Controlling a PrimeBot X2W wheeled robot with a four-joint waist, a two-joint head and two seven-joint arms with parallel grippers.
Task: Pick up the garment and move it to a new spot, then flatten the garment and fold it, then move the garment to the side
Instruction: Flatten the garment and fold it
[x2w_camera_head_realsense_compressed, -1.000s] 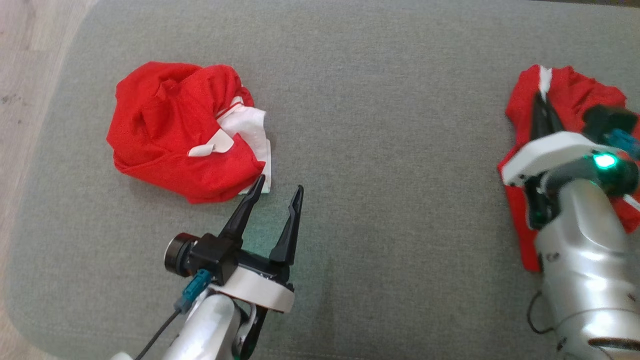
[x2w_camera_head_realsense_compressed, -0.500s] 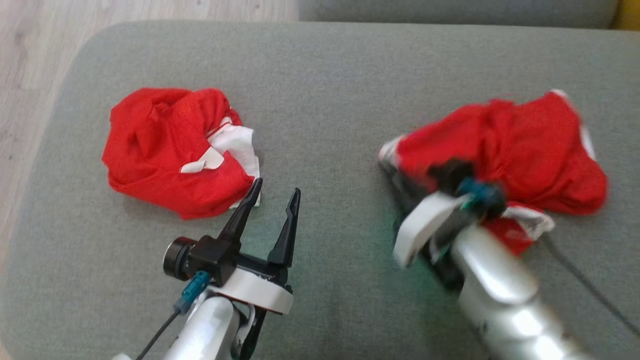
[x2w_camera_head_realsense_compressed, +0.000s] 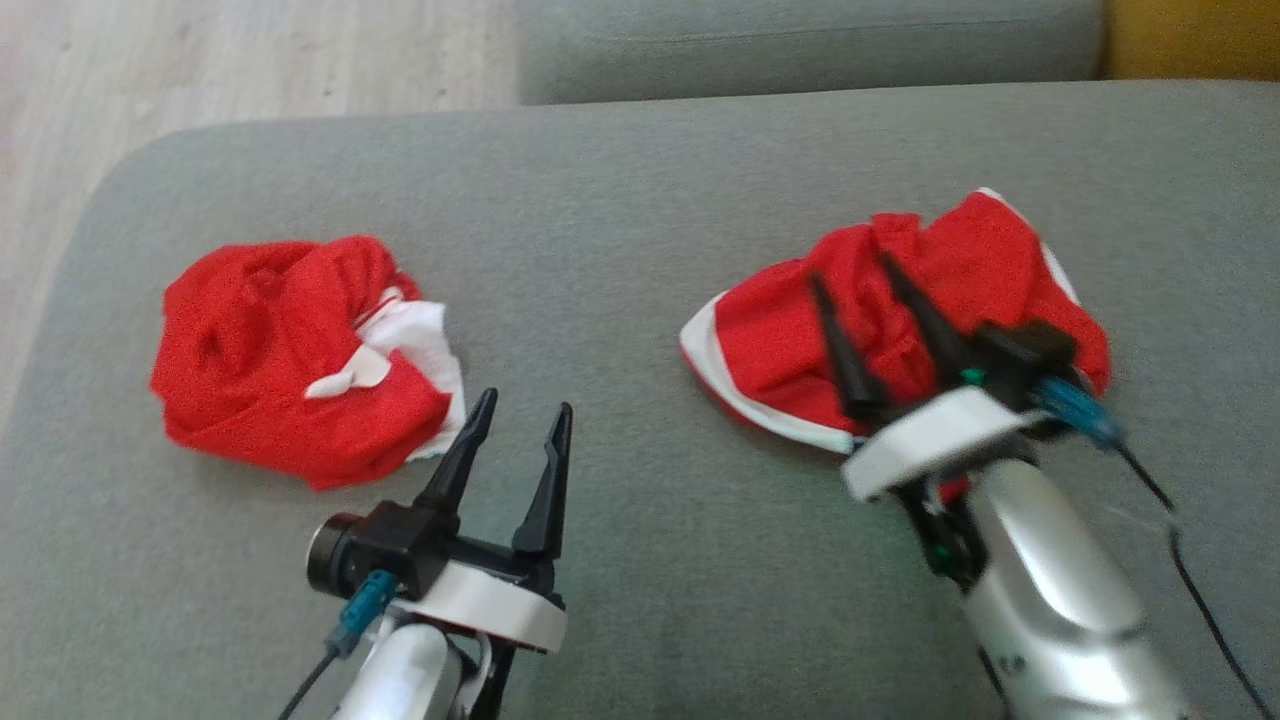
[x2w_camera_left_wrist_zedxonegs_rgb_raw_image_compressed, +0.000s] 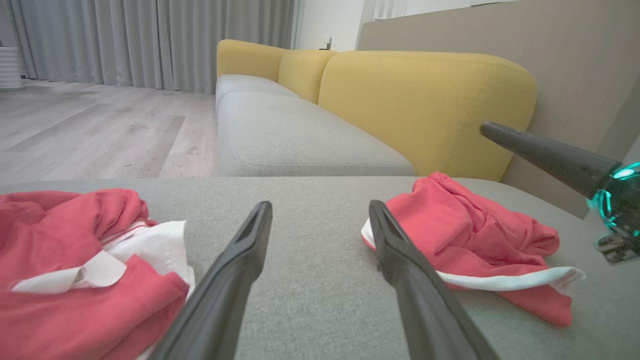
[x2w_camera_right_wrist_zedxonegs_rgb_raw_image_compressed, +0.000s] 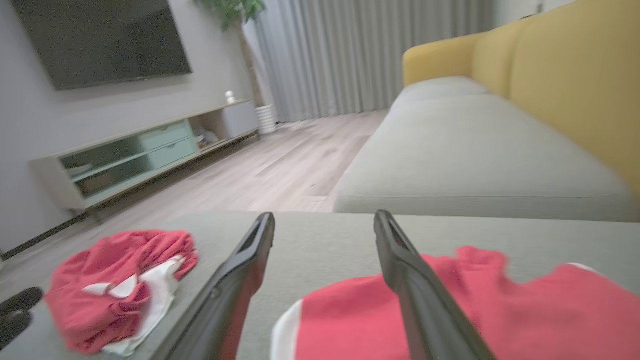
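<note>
Head view, items as we find them. One crumpled red garment with white trim (x2w_camera_head_realsense_compressed: 960, 290) lies on the right part of the grey fabric sofa cushion (x2w_camera_head_realsense_compressed: 620, 230). The right gripper (x2w_camera_head_realsense_compressed: 850, 270) is over its near edge, jaws parted, holding nothing; our left wrist view shows it raised clear of the cloth. A second crumpled red-and-white garment (x2w_camera_head_realsense_compressed: 270, 350) lies at the cushion's left, well apart. The left gripper (x2w_camera_head_realsense_compressed: 526, 402) is just beside it, jaws parted, empty. A yellow sofa backrest (x2w_camera_left_wrist_zedxonegs_rgb_raw_image_compressed: 425, 100) is behind.

Home liv. rm: sofa (x2w_camera_left_wrist_zedxonegs_rgb_raw_image_compressed: 425, 100), TV (x2w_camera_right_wrist_zedxonegs_rgb_raw_image_compressed: 100, 40), curtains (x2w_camera_right_wrist_zedxonegs_rgb_raw_image_compressed: 325, 55).
</note>
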